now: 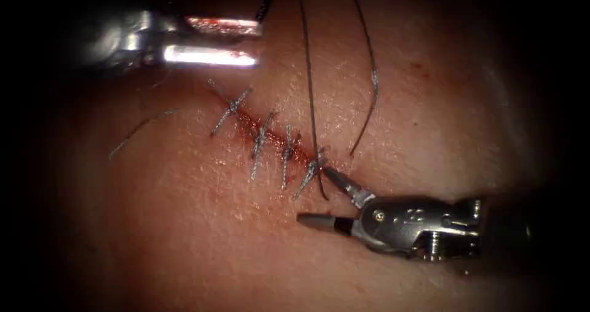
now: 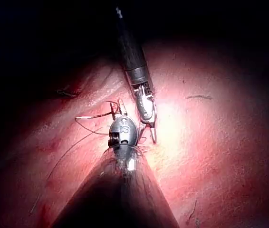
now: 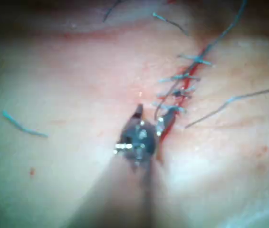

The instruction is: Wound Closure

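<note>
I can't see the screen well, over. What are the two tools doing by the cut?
Left tool: fingers open, the needle at their tips, above the cut. Right tool: fingers open at the last stitch, thread running up from it. Four stitches across the cut.

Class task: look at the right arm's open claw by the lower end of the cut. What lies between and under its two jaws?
The right claw is open and holds nothing. Its upper jaw tip sits at the last stitch, where the thread crosses. Bare tissue lies beneath. The jaw tip is just beside the knot.
</note>
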Robot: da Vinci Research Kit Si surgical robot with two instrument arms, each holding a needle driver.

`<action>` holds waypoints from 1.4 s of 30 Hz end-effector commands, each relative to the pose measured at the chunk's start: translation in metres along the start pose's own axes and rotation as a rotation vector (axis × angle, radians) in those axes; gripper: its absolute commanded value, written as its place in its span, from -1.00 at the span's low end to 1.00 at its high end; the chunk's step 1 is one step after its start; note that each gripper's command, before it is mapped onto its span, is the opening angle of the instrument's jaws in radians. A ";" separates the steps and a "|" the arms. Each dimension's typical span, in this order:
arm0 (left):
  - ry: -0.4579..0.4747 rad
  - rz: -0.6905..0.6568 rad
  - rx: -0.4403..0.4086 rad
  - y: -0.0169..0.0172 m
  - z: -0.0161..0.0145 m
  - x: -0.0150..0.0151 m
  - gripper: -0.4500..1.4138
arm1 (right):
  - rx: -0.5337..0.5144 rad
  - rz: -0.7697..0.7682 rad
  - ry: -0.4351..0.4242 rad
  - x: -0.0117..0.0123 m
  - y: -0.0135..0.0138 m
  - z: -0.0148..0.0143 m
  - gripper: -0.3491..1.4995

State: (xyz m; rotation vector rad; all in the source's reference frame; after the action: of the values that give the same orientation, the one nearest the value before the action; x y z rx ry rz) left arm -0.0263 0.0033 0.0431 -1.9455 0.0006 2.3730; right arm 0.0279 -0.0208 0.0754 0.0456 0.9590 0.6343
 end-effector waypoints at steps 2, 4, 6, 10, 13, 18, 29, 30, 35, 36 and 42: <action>0.000 0.000 0.000 0.0003 0.0006 -0.0004 -1.00 | 0.003 0.002 0.000 -0.0004 -0.0009 0.0005 0.40; 0.000 0.000 0.000 0.0003 0.0006 -0.0003 -1.00 | 0.003 0.002 0.000 -0.0004 -0.0009 0.0005 0.37; -0.001 -0.001 0.000 0.0004 0.0006 -0.0003 -1.00 | 0.003 0.002 0.003 -0.0004 -0.0010 0.0005 0.13; -0.001 -0.001 0.001 0.0004 0.0006 -0.0002 -1.00 | 0.006 -0.010 0.004 -0.0003 -0.0013 0.0001 -0.91; -0.001 -0.001 0.001 0.0004 0.0006 -0.0002 -1.00 | 0.007 -0.026 0.007 -0.0002 -0.0012 -0.0004 -1.00; -0.001 -0.002 0.000 0.0006 0.0005 0.0000 -1.00 | 0.021 -0.028 0.009 -0.0004 -0.0010 -0.0016 -1.00; -0.013 0.021 0.001 0.0051 0.0012 -0.0022 -1.00 | 0.081 -0.023 0.025 0.0028 -0.0067 -0.0056 -1.00; -0.015 0.021 0.001 0.0056 0.0013 -0.0027 -1.00 | 0.085 -0.019 0.031 0.0035 -0.0072 -0.0060 -1.00; -0.020 0.014 -0.002 0.0072 0.0010 -0.0045 -1.00 | 0.104 -0.014 0.047 0.0055 -0.0088 -0.0074 -1.00; -0.019 0.017 -0.004 0.0073 0.0008 -0.0048 -1.00 | 0.110 -0.012 0.050 0.0059 -0.0092 -0.0076 -1.00; -0.021 0.018 -0.006 0.0068 -0.0002 -0.0054 -1.00 | 0.151 -0.005 0.070 0.0079 -0.0112 -0.0087 -1.00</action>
State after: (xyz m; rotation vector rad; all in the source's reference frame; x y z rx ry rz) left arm -0.0248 -0.0034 0.0475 -1.9279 0.0129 2.4088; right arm 0.0291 -0.0269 0.0607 0.1511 1.0739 0.5625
